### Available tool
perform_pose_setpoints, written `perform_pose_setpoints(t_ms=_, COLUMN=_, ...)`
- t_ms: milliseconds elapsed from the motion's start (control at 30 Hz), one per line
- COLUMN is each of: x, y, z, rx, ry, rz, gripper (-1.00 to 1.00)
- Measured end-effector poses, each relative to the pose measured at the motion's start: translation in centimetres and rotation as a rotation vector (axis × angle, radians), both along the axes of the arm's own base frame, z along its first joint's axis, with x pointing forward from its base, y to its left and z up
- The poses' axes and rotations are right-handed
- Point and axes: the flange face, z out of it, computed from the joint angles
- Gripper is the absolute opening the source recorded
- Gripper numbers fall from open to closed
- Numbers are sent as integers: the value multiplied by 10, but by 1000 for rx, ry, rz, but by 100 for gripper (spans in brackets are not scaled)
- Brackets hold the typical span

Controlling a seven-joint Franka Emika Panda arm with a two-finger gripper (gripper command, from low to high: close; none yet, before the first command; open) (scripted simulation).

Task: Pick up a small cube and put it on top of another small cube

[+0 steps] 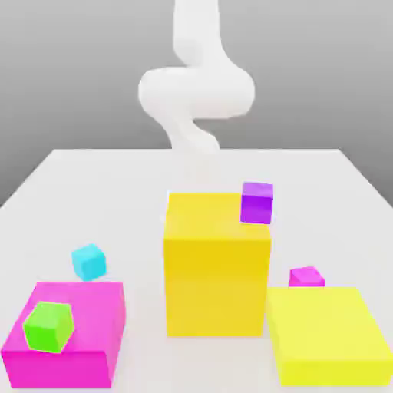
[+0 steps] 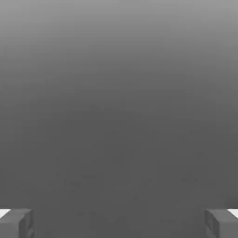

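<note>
The small cyan cube (image 1: 89,262) rests on the white table (image 1: 115,192), towards the exterior view's left, just behind the flat magenta block (image 1: 88,311). A small green cube (image 1: 48,327) sits on that magenta block. On the back right corner of the tall yellow block (image 1: 216,269) stands a small purple cube (image 1: 256,203). The white arm (image 1: 196,92) rises at the far side of the table, well above and behind all the cubes. In the hand view my gripper (image 2: 119,223) is open; its grey fingertips (image 2: 16,223) stand wide apart with nothing between them, facing plain grey background.
A low yellow block (image 1: 326,338) lies at the front on the exterior view's right, with a small magenta cube (image 1: 306,276) just behind it. The tall yellow block stands in the middle between the two sides. Bare table stretches behind the blocks.
</note>
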Motion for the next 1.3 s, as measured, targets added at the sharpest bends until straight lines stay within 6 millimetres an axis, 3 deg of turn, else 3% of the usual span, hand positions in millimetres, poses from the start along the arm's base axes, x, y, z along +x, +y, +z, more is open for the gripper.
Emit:
perform_pose_setpoints(t_ms=200, x=32, y=-54, z=-100, rx=171, ry=117, rz=-366, gripper=0)
perform_pose_setpoints(t_ms=400, x=30, y=-116, z=-200, rx=339, ry=205, rz=-748, gripper=0)
perform_pose_setpoints(t_ms=600, x=-5, y=-171, z=-297, rx=506, ry=268, rz=-1151, gripper=0)
perform_pose_setpoints(t_ms=833, x=-76, y=-210, z=-396, rx=692, ry=312, rz=-1639, gripper=0)
perform_pose_setpoints(t_ms=1067, x=-156, y=-214, z=-471, rx=847, ry=327, rz=-2104, gripper=0)
perform_pose_setpoints(t_ms=1300, x=-157, y=-219, z=-493, rx=849, ry=314, rz=-2148, gripper=0)
